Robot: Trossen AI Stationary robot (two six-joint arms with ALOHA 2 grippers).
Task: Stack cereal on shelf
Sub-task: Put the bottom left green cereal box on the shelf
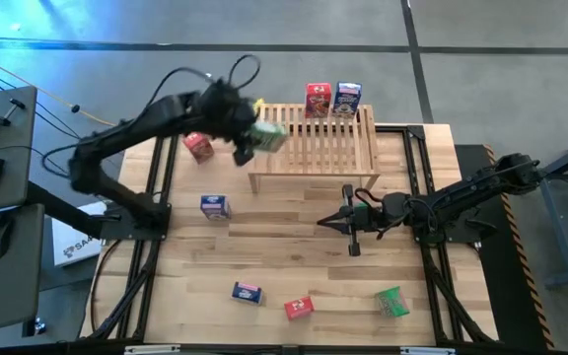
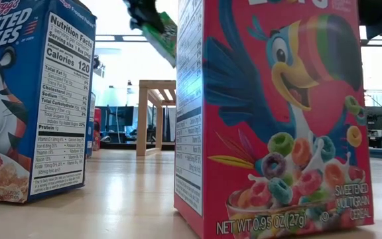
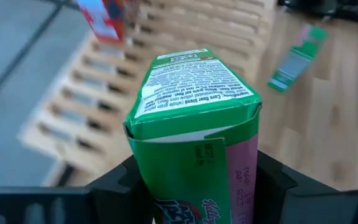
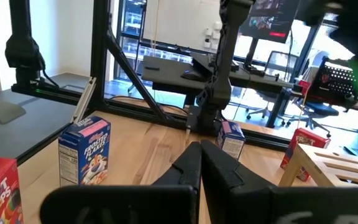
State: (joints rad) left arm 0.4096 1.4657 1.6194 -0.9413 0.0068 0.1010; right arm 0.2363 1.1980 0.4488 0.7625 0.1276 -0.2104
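Now, by line:
Left claw point(image 1: 248, 141): clamped on a green box point(image 3: 194, 118), held tilted above the shelf's point(image 1: 316, 148) left end, presumably to be set down on the slats.
Right claw point(image 1: 335, 223): fingers together, empty, parked above the counter point(image 1: 294, 261) just in front of the shelf, likely waiting.
Shelf load: red box point(image 1: 318, 100) and blue box point(image 1: 348, 99) stood side by side at the back edge, leaving most slats bare.
Loose cereal: red box point(image 1: 198, 147) just left of the shelf, blue box point(image 1: 215, 206) nearer the front; three more lay along the front edge.
Room: open slats beneath the green box; nearest hazard looked to be the shelf's left rim.
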